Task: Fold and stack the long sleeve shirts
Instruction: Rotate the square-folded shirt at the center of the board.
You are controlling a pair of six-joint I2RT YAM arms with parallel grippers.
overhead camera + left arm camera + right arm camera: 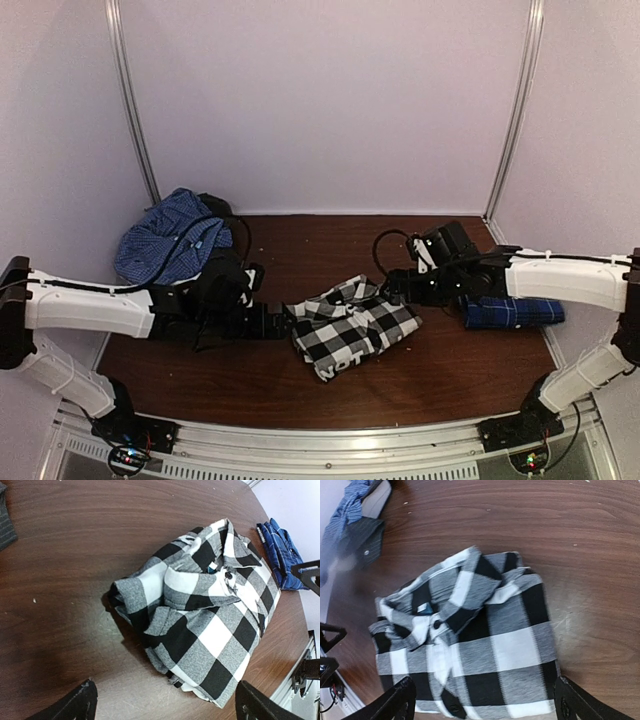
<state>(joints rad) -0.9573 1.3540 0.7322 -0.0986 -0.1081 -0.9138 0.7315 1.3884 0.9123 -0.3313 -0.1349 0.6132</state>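
Observation:
A black-and-white check shirt (352, 326) lies folded in the middle of the brown table, collar and buttons up. It fills the left wrist view (200, 615) and the right wrist view (470, 645). My left gripper (287, 320) is at its left edge, jaws wide apart over the table (167, 707), holding nothing. At the shirt's right edge my right gripper (396, 291) hovers open above the cloth (485, 702), empty too. A royal blue plaid shirt (512, 312) lies folded at the right, under the right arm, and shows in the left wrist view (282, 555).
A crumpled pile of light blue cloth (168, 242) with a dark cloth piece (215, 262) sits at the back left; the pile's blue (347, 505) and dark (365, 540) cloth also show in the right wrist view. White walls close in the table; a metal rail (330, 445) runs along the near edge.

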